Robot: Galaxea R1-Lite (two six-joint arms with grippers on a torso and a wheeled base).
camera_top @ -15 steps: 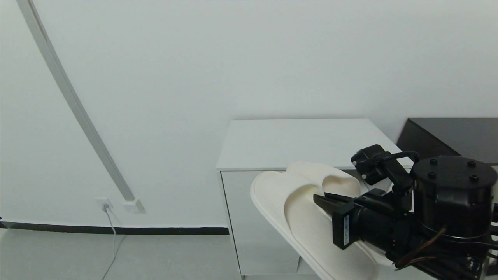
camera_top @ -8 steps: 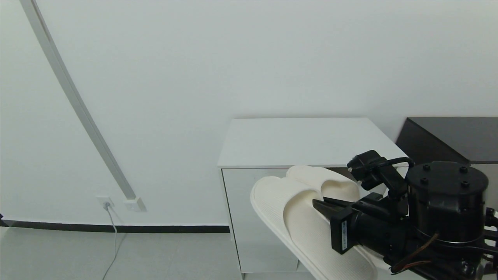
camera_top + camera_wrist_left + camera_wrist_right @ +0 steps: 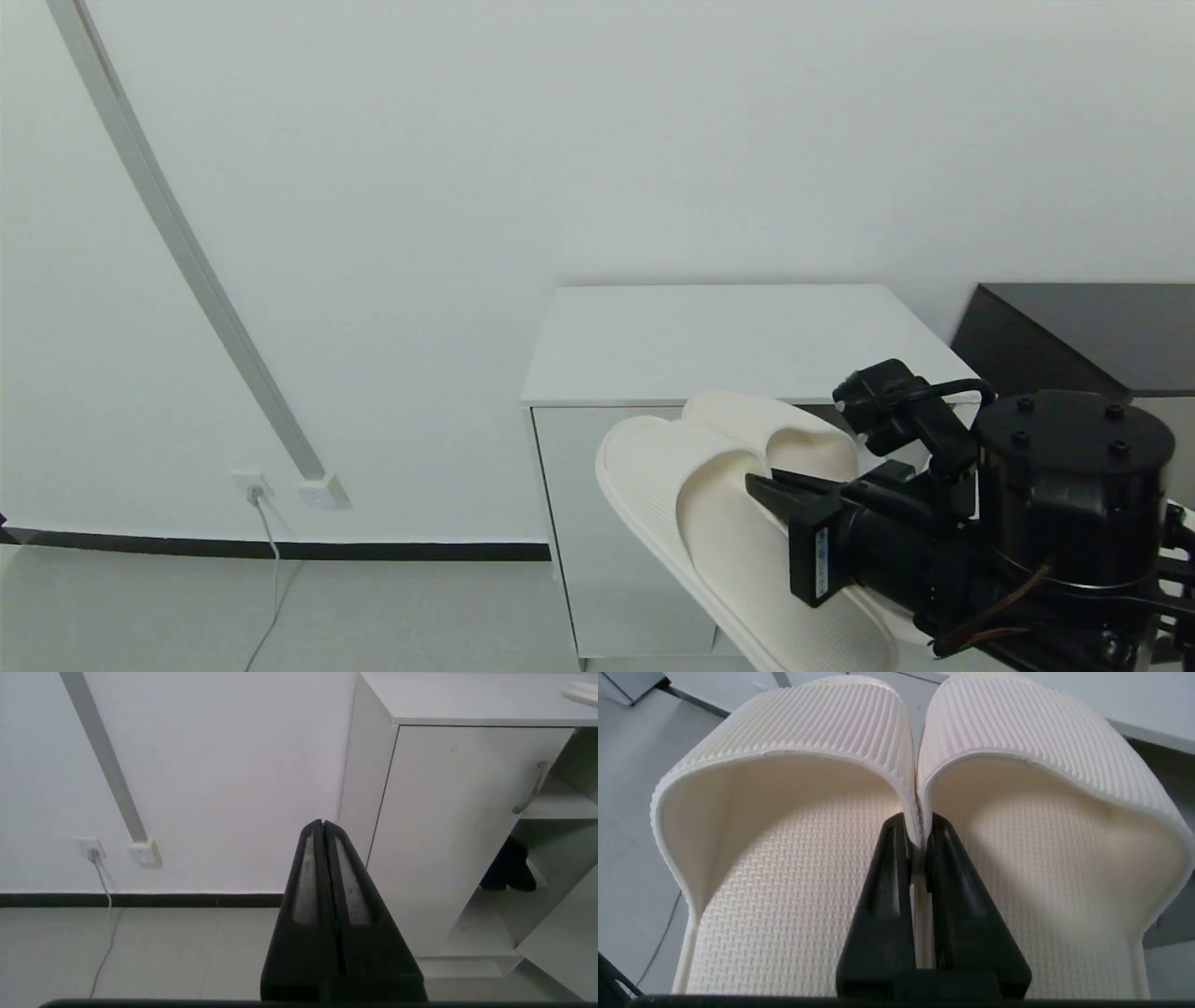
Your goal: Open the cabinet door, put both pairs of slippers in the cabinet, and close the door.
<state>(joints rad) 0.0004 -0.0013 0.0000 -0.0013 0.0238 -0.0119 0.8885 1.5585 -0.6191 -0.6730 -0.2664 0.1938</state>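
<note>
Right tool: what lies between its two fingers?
The adjoining strap edges of the two slippers, pinched by the right tool, as the right wrist view shows.

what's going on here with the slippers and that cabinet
The right gripper is shut on a pair of white slippers, pinching their inner edges together and holding them in the air in front of the white cabinet. The cabinet is open on one side, and a dark thing lies inside, possibly the other pair. The left gripper is shut and empty, pointing toward the cabinet. The white pair is not yet inside.
</note>
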